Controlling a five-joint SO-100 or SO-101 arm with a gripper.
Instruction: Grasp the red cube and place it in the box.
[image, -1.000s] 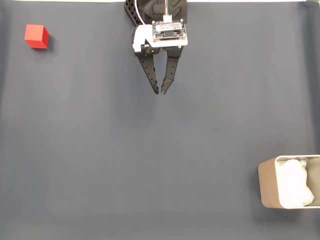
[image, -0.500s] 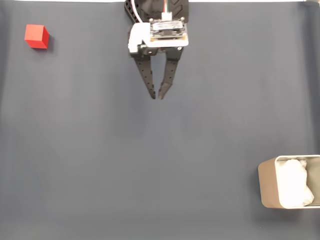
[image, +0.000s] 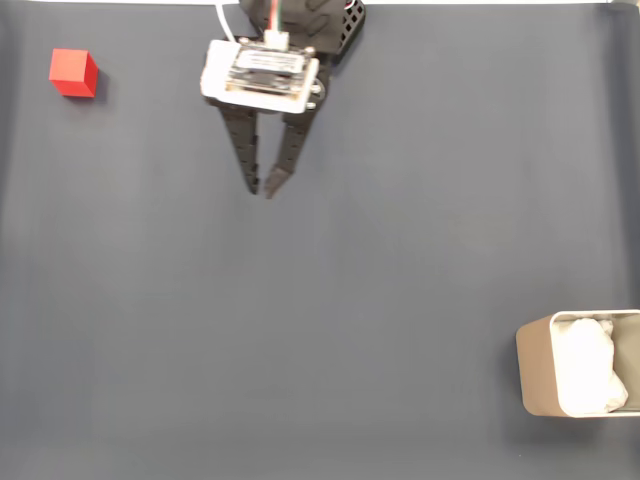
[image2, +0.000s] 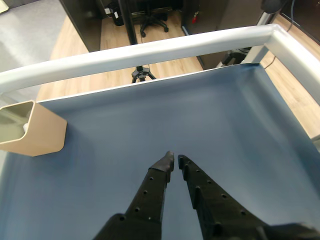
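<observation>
In the fixed view the red cube (image: 73, 73) sits alone on the dark grey mat near the top left corner. The beige box (image: 533, 365) stands at the lower right edge, with a crumpled white thing inside. My gripper (image: 262, 189) hangs over the mat at top centre-left, well right of the cube, fingers pointing down the picture. It is shut, tips almost touching, with nothing between them. In the wrist view the gripper (image2: 174, 160) points across bare mat, and the box (image2: 42, 135) stands at the left edge.
The dark grey mat (image: 330, 330) covers the whole table. In the wrist view a white rail (image2: 150, 50) borders the table's far and right sides, with wooden floor and chair legs beyond.
The arm has swung left in the fixed view, toward the cube's side, with the fingers still close together. Cube and box have not moved.
</observation>
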